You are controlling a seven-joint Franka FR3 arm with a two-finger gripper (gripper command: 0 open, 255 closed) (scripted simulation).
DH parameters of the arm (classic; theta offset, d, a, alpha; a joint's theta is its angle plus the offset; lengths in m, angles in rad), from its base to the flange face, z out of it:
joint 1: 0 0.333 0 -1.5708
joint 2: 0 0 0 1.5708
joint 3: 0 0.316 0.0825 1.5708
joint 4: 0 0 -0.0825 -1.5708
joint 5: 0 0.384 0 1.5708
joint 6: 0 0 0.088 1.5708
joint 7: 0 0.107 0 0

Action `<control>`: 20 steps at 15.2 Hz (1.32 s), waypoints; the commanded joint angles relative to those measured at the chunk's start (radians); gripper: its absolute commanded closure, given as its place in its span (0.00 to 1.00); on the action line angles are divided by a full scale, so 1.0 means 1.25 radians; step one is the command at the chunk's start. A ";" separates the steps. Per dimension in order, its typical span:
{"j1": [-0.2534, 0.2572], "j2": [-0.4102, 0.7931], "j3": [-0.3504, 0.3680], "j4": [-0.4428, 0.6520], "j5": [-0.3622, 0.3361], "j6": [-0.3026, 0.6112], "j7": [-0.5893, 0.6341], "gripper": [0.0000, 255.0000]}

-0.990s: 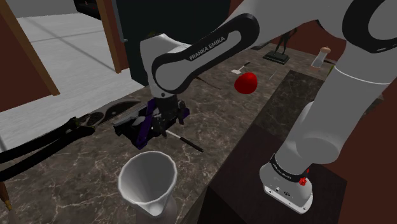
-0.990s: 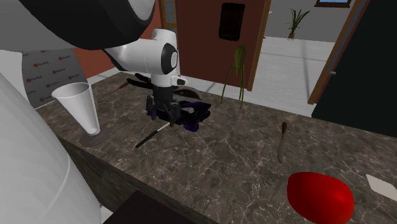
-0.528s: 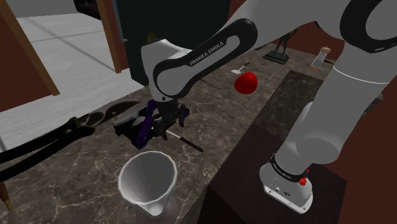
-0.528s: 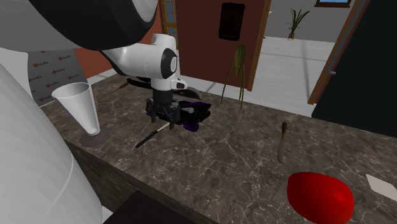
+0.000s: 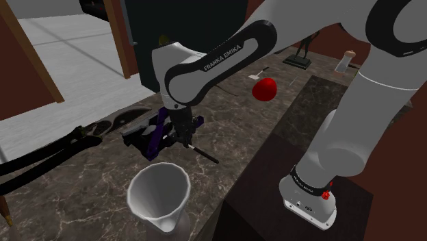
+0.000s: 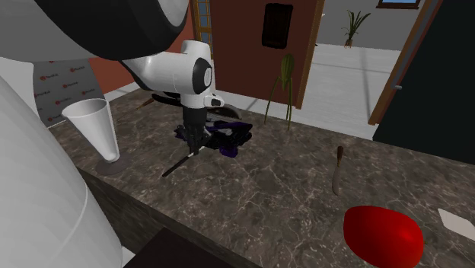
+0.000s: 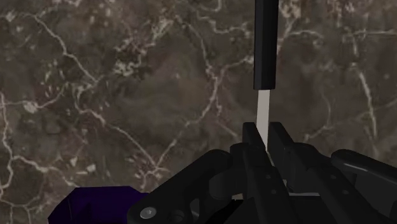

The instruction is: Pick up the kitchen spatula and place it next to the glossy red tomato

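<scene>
The spatula lies on the dark marble counter (image 5: 226, 116); its black handle (image 5: 203, 152) (image 6: 178, 164) (image 7: 266, 44) points away from my gripper, and a pale flat shank (image 7: 263, 111) joins it. My gripper (image 5: 182, 139) (image 6: 192, 146) (image 7: 263, 137) points straight down and is shut on that pale shank, the two fingers clasping it low over the counter. The glossy red tomato (image 5: 264, 89) (image 6: 382, 234) sits far off along the counter, toward the shoulder view's upper right.
A dark purple and black object (image 5: 146, 133) (image 6: 230, 137) lies right beside the gripper. A white cone-shaped vase (image 5: 161, 195) (image 6: 94, 128) stands near the counter's front edge. A thin brown-handled tool (image 6: 337, 169) lies between gripper and tomato. A figurine (image 5: 302, 48) and white bottle (image 5: 344, 61) stand far back.
The hand came down a little, then the fingers closed from wide apart onto the spatula's pale shank. The spatula itself has not moved.
</scene>
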 commanded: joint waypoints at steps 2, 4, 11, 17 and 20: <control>0.000 0.000 0.000 0.000 0.000 0.000 0.000 1.00; 0.000 0.000 0.000 0.000 0.000 0.000 0.000 1.00; -0.003 -0.043 -0.001 0.034 0.012 -0.074 -0.005 1.00; -0.004 -0.073 -0.004 0.069 0.020 -0.138 -0.007 1.00; -0.005 -0.085 -0.005 0.089 0.022 -0.170 -0.008 1.00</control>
